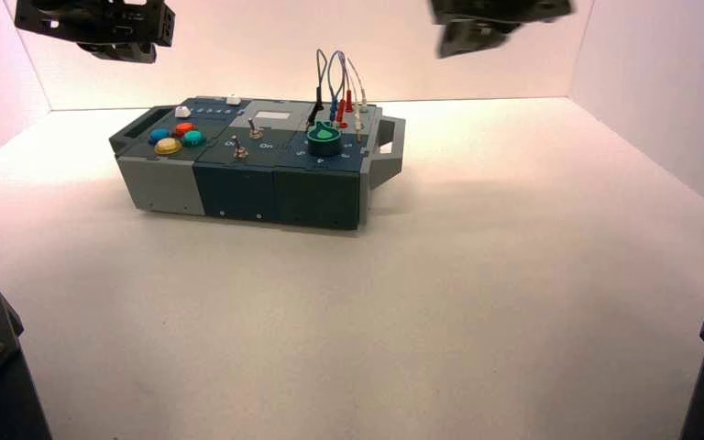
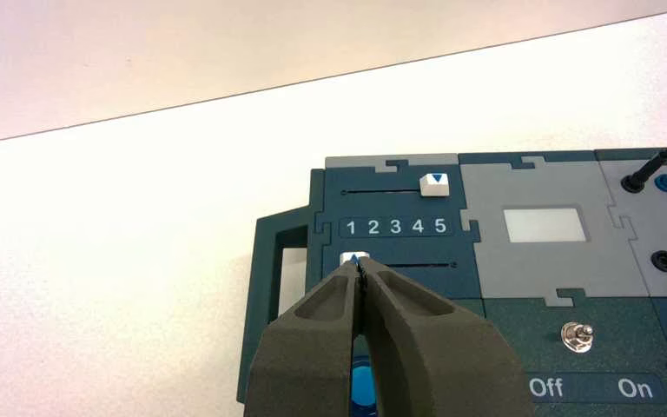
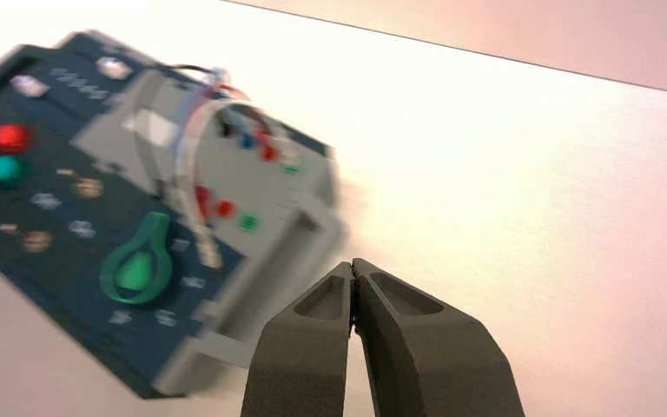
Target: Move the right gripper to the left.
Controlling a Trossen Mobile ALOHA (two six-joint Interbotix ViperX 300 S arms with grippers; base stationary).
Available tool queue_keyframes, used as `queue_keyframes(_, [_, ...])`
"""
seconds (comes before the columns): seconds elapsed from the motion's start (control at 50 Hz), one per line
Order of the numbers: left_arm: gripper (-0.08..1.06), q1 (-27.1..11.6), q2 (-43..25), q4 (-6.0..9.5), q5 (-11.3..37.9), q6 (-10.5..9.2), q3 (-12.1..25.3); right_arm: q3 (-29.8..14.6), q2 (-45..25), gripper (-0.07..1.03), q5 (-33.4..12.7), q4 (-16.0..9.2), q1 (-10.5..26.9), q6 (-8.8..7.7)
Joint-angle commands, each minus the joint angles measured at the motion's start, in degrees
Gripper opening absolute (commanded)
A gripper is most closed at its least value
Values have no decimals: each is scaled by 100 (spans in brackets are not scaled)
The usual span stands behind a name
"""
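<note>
My right gripper (image 1: 477, 35) hangs high at the top, above and behind the right end of the box (image 1: 238, 188). In the right wrist view its fingers are shut and empty (image 3: 353, 265), off the box's right-end handle (image 3: 226, 339), over bare table. The green knob (image 3: 139, 265) and the wires (image 3: 200, 130) lie to one side of it. My left gripper (image 1: 115, 41) hangs high at the top left, behind the box's left end. In the left wrist view it is shut and empty (image 2: 360, 265), above the lower slider's white knob (image 2: 353, 258).
The box has coloured buttons (image 1: 176, 137) at its left, two toggle switches (image 1: 255, 131), a green knob (image 1: 324, 139) and wires (image 1: 335, 87) at its right. The upper slider's knob (image 2: 434, 183) stands at 5. White walls close in the table (image 1: 422, 321).
</note>
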State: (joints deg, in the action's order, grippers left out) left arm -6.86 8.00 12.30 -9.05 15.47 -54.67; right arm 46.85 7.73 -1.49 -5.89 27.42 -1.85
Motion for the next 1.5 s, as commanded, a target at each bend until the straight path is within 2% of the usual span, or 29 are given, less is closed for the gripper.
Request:
queue_keyframes(0.02, [-3,-18,26,0,-70,9,79,-475,-211,-2,18,-141,360,18])
queue_keyframes(0.24, [-3,-18,-26,0,-79,9,88,-1072,-826,-2,-18,-272,940,18])
queue_keyframes(0.54, [-3,-18,-44,0,-79,9,88,-2057,-1556,-2,-290,-272,1688,26])
queue_keyframes(0.84, [-3,-9,-62,0,-79,0,88,-2909,-2013,-2,-650,-272,2171,0])
queue_keyframes(1.02, [-3,-18,-62,0,-79,9,97,-3138,-2136,-2,-756,-237,2294,-9])
queue_keyframes(1.28, [-3,-18,-62,0,-79,9,97,-3182,-2136,-2,-782,-229,2285,-18])
queue_keyframes(1.5, [-3,176,-79,0,-79,0,79,-3199,-2127,-2,-791,-229,2294,-18])
